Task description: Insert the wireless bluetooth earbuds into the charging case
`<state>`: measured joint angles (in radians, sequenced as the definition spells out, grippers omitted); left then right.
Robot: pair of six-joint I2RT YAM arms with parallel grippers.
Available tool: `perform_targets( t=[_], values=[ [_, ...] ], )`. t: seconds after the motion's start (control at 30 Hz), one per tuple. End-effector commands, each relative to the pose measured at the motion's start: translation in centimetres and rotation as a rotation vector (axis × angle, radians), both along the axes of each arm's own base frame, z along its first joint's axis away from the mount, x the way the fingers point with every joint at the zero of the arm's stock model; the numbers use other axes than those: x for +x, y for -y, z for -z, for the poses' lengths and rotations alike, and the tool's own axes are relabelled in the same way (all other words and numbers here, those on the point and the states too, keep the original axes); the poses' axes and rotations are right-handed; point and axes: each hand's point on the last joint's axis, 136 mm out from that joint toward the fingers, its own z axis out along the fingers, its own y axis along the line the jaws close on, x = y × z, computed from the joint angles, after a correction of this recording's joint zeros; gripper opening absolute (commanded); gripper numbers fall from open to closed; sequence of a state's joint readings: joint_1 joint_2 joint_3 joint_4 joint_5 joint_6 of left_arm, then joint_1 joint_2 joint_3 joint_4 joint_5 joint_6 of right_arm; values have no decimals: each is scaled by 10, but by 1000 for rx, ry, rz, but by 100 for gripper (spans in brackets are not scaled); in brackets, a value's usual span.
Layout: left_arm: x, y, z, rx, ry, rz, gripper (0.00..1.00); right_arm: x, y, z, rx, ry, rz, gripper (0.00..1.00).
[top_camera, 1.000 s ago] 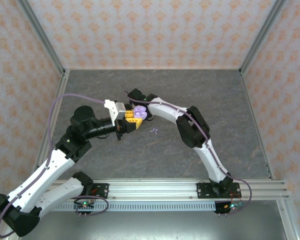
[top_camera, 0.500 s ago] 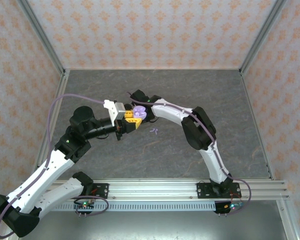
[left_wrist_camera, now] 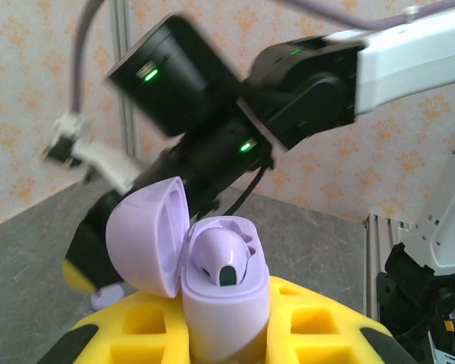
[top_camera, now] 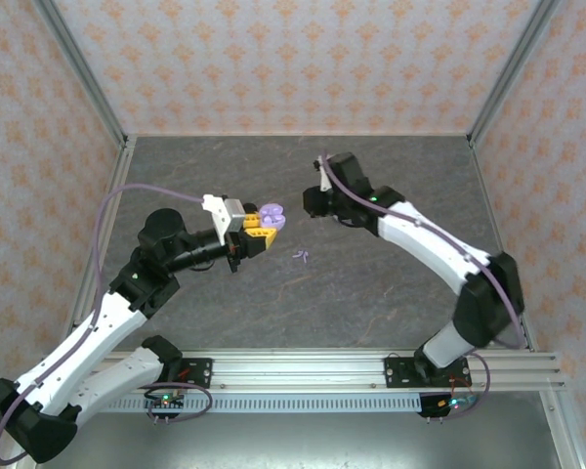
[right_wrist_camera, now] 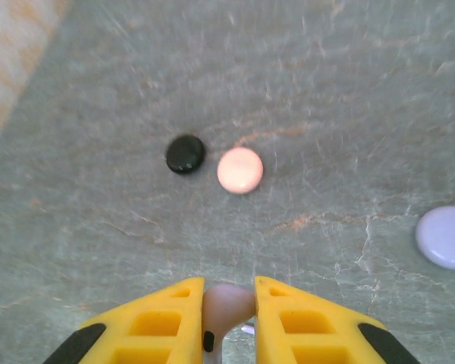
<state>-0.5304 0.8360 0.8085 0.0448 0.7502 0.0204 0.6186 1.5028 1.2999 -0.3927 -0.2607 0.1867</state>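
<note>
Right now the left jaws are gripping the open lilac charging case (left_wrist_camera: 226,322), one earbud (left_wrist_camera: 218,262) sitting inside. The right jaws are pinching a second earbud (right_wrist_camera: 226,303); small thin lilac pieces are lying on the bench (top_camera: 205,166) near the left jaws.

White-and-black arms (top_camera: 88,337) carry yellow fingers (right_wrist_camera: 163,326) and lilac cables (top_camera: 103,210).
</note>
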Motion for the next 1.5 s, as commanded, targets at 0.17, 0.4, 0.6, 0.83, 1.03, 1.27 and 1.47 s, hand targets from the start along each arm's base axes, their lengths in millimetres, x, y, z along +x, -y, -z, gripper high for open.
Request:
perform_targets(
  t=[0.17,0.4,0.6,0.83,1.03,1.27,1.47],
  values=[
    [14,13,1,-42,6,12,0,-48,16,-127,276,272,-61,19],
    [21,21,4,-44,-9,32,0,-89,3,-177,407,389,-175,19],
    [24,21,6,-44,-17,25,0,-104,-25,-179,406,409,-249,19],
    [27,21,5,-56,-21,16,0,-108,-40,-163,382,386,-277,18],
    [27,21,4,-56,-22,11,0,-110,-45,-154,380,364,-290,18],
    [28,20,4,-57,-20,7,0,-110,-46,-145,370,344,-291,18],
    [28,20,3,-58,-21,5,0,-110,-49,-139,362,329,-300,18]
  ],
)
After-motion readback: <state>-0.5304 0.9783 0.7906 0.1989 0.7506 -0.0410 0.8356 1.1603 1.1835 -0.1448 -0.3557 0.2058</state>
